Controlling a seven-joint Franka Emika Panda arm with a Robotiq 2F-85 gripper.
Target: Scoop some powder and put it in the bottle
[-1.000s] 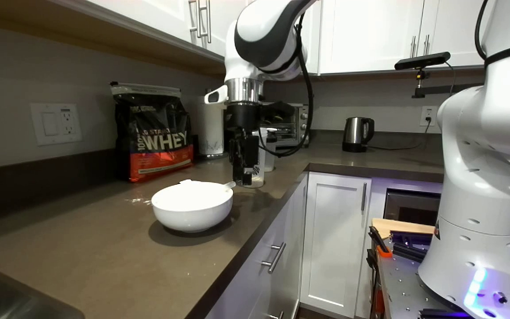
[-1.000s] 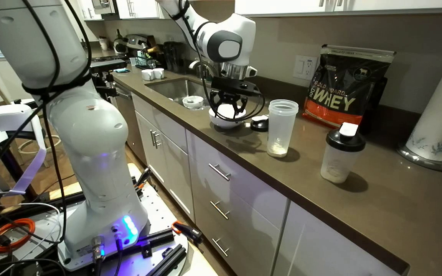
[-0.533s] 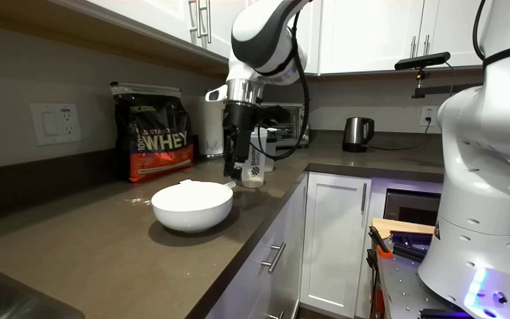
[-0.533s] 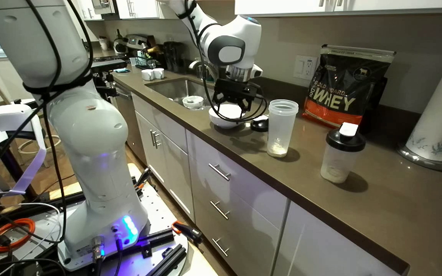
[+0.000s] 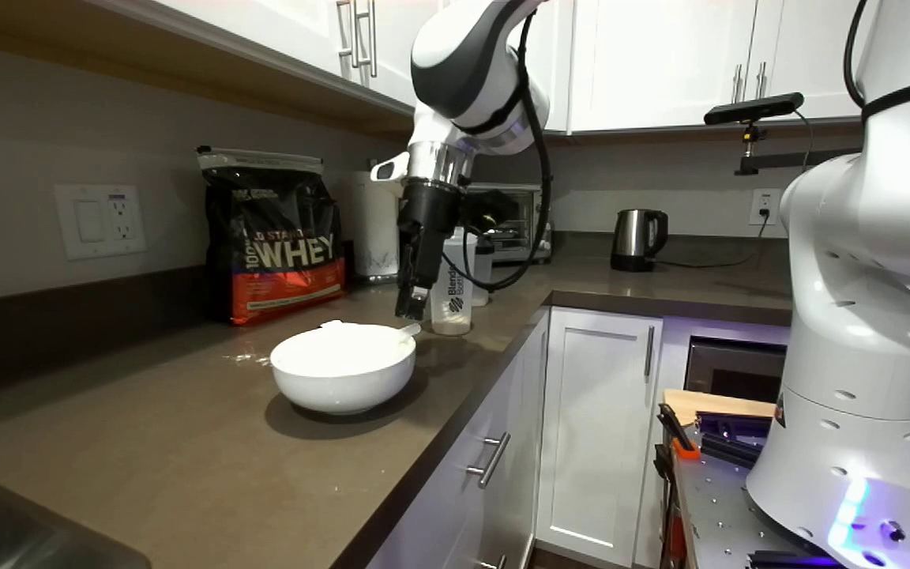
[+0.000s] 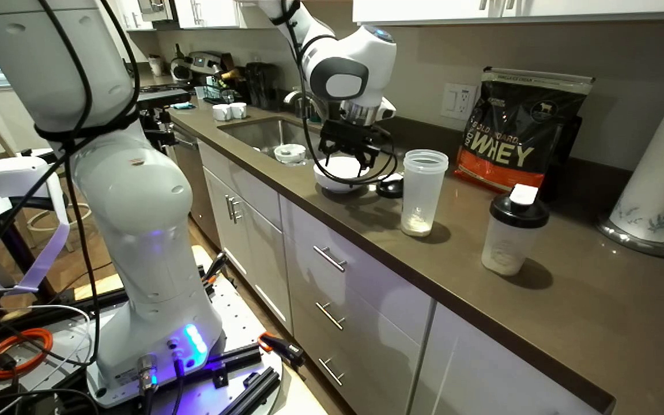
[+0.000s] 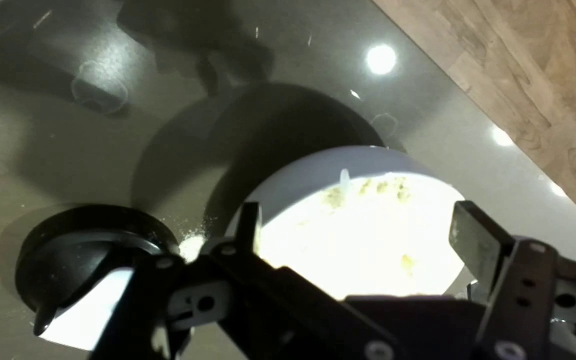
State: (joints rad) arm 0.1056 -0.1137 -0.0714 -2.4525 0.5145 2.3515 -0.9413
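Note:
Pale powder (image 7: 363, 230) fills a white bowl (image 5: 343, 387) on the counter, overexposed to near white in the wrist view. A pale, thin handle end (image 7: 345, 179) sticks up at the bowl's rim, and the same handle (image 5: 410, 330) leans over the edge in an exterior view. My gripper (image 7: 357, 206) hangs above the bowl, its jaws wide apart with nothing between them. In an exterior view the gripper (image 5: 411, 307) tilts beside the handle. The bottle (image 6: 424, 190), a clear lidless shaker cup, stands upright near the bowl with a little powder at its bottom.
A black lid (image 7: 83, 250) lies by the bowl, with spilled powder (image 7: 192, 246) close to it. Farther along stand a black-lidded shaker (image 6: 513, 236), a paper towel roll (image 6: 655, 178) and the WHEY bag (image 6: 522, 132). A sink (image 6: 268, 135) opens beyond the bowl.
My gripper has shifted away from the counter's front edge, toward the wall side, and has turned and tilted. More of the bottle now shows behind it. Bowl and bottle have stayed put.

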